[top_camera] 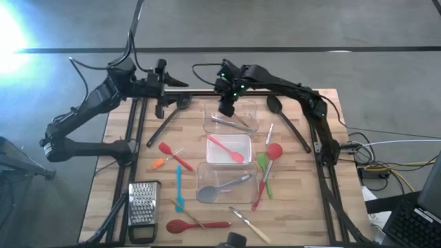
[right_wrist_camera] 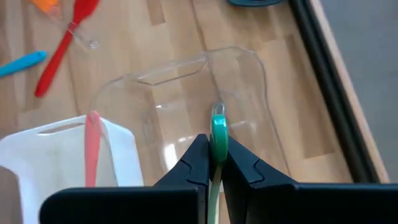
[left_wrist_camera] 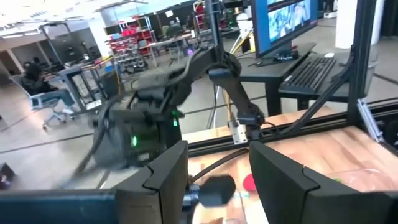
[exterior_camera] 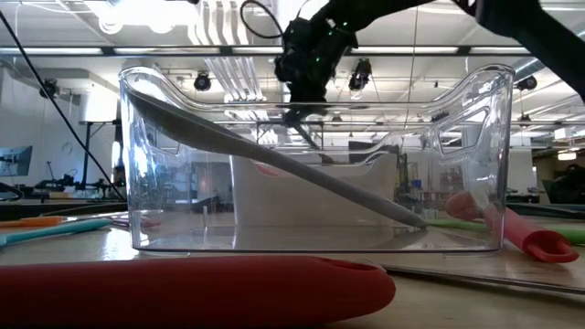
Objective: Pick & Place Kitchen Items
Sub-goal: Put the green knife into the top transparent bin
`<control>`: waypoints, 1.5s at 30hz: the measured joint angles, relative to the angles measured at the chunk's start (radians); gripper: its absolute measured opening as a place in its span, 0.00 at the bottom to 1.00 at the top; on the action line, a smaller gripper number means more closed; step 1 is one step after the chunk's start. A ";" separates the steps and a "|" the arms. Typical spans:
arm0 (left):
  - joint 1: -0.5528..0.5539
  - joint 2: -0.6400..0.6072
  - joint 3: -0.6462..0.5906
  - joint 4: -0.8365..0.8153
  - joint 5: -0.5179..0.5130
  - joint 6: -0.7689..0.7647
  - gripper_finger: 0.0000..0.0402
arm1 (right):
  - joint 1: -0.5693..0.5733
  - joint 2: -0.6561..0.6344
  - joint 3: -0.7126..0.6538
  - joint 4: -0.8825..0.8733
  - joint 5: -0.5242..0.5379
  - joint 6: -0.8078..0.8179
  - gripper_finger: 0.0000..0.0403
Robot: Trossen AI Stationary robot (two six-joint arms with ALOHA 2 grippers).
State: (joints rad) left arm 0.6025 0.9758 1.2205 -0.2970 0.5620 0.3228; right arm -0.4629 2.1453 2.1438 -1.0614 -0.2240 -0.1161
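My right gripper (top_camera: pixel 226 110) (right_wrist_camera: pixel 217 149) hangs over the far clear tub (top_camera: pixel 248 110), shut on a slim teal-tipped utensil (right_wrist_camera: pixel 219 134). That tub looks empty. The middle tub (top_camera: pixel 238 140) holds a red spatula (top_camera: pixel 227 148). In the near tub (exterior_camera: pixel 311 164) a grey spoon (exterior_camera: pixel 274 160) leans with its head on the rim. My left gripper (top_camera: pixel 169 84) (left_wrist_camera: pixel 219 149) stands open and level above the table's far left edge, over a black ladle (top_camera: pixel 165 120), holding nothing that I can see. My right gripper pinches the utensil's teal end (right_wrist_camera: pixel 219 129) between its two fingers, and the tip sticks out a little past them. The fingers slant down from the far side and the utensil runs along them, its pale green shaft passing back under the gripper. It hangs clear above the far tub.
Loose on the table lie a red spatula (top_camera: pixel 176 157), an orange tool (top_camera: pixel 157 164), a teal tool (top_camera: pixel 179 189), a red spoon (top_camera: pixel 196 224), a wood-handled tool (top_camera: pixel 249 224), green and red utensils (top_camera: pixel 265 172) and a second black ladle (top_camera: pixel 286 117). A steel grater (top_camera: pixel 142 207) lies near left.
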 joint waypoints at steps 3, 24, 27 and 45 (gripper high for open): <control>0.000 -0.001 0.000 0.000 -0.015 0.018 0.44 | -0.002 0.037 0.040 -0.029 -0.040 0.001 0.03; 0.000 0.001 0.000 0.000 -0.015 0.023 0.44 | -0.012 0.213 0.094 -0.042 -0.084 -0.004 0.03; 0.000 0.001 0.000 0.001 -0.014 0.023 0.44 | -0.011 0.228 0.094 -0.027 -0.088 -0.005 0.03; 0.000 0.001 0.000 0.006 -0.014 0.022 0.44 | -0.011 0.242 0.047 0.025 -0.091 -0.019 0.03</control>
State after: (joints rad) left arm 0.6025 0.9768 1.2205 -0.2909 0.5482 0.3447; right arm -0.4736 2.3875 2.1909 -1.0360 -0.3149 -0.1352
